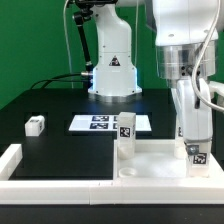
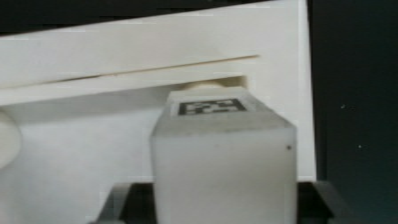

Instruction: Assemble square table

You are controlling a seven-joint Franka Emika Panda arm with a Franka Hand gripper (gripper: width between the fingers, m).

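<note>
Leg in grip: gripper at right of the exterior view, jaws part closed on a white leg, upright over the tabletop slab at lower right.
Other legs: two stand on the slab; one lies at left.
Handling: likely light, rigid, smooth plastic; flat sides suit the pads.
Caution: could slip if twisted.
</note>
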